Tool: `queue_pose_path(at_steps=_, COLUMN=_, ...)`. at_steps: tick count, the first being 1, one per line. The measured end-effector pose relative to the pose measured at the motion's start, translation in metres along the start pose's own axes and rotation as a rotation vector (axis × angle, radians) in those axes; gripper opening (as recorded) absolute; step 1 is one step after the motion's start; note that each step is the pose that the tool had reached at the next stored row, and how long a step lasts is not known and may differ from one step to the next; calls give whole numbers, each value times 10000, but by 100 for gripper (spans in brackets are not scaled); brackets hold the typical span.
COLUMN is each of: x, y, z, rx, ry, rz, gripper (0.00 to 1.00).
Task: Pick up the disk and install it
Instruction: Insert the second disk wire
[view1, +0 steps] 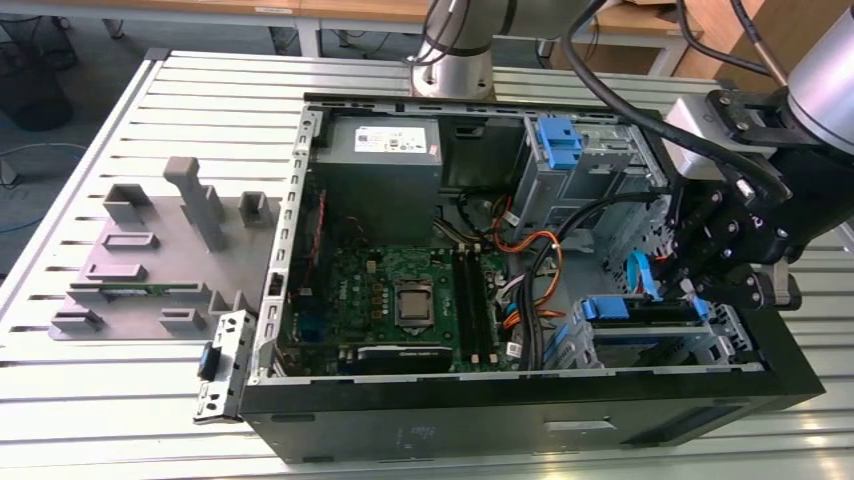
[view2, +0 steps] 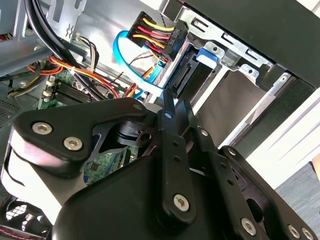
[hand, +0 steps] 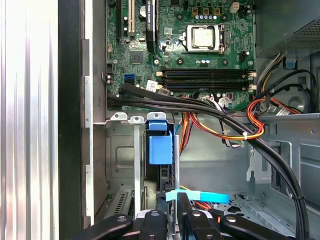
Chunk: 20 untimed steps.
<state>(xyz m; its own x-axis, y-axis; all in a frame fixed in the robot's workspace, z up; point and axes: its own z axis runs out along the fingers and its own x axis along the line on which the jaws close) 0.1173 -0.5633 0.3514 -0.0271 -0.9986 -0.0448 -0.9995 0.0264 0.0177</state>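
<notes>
Blue-tabbed, the disk (hand: 160, 145) sits in its bay just ahead of the fingers (hand: 171, 212). They're slightly apart, holding nothing.

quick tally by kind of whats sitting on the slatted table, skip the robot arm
open computer case: 1
grey fixture plate: 1
loose metal bracket: 1
total: 3

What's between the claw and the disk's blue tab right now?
In the first wrist view, a flat light-blue cable crosses the stretch between the claw and the disk's blue tab.
</notes>
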Motion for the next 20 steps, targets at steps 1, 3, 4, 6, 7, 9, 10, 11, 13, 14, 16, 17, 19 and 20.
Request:
queue_pose_path(at_steps=1, x=0, y=-4, z=0, rx=0, ry=0, rz=-1, gripper=24)
queue_pose_path(at_steps=3, x=0, y=-11, z=1, rx=0, ry=-2, rz=0, gripper=24)
queue_pose_path(at_steps=4, x=0, y=-13, z=1, rx=0, ry=-2, rz=0, gripper=24)
queue_pose_path(at_steps=6, x=0, y=-17, z=1, rx=0, ry=-2, rz=0, gripper=24)
queue_pose_path(at_steps=7, x=0, y=-17, z=1, rx=0, ry=-2, rz=0, gripper=24)
queue_pose_path(at_steps=9, x=0, y=-17, z=1, rx=1, ry=-2, rz=0, gripper=24)
queue_pose_path(at_steps=10, x=0, y=-17, z=1, rx=0, ry=-2, rz=0, gripper=24)
queue_pose_path(at_steps=11, x=0, y=-17, z=1, rx=0, ry=-2, rz=0, gripper=24)
queue_pose_path(at_steps=13, x=0, y=-18, z=1, rx=1, ry=-2, rz=0, gripper=24)
queue_pose_path(at_steps=14, x=0, y=-18, z=1, rx=0, ry=-3, rz=0, gripper=24)
queue_pose_path(at_steps=16, x=0, y=-18, z=1, rx=1, ry=-2, rz=1, gripper=25)
queue_pose_path(at_steps=17, x=0, y=-18, z=1, rx=0, ry=-2, rz=0, gripper=25)
queue_pose_path(at_steps=19, x=0, y=-18, z=1, rx=0, ry=-2, rz=1, gripper=31)
queue_pose_path(at_steps=20, x=0, y=-18, z=1, rx=0, ry=-3, rz=0, gripper=31)
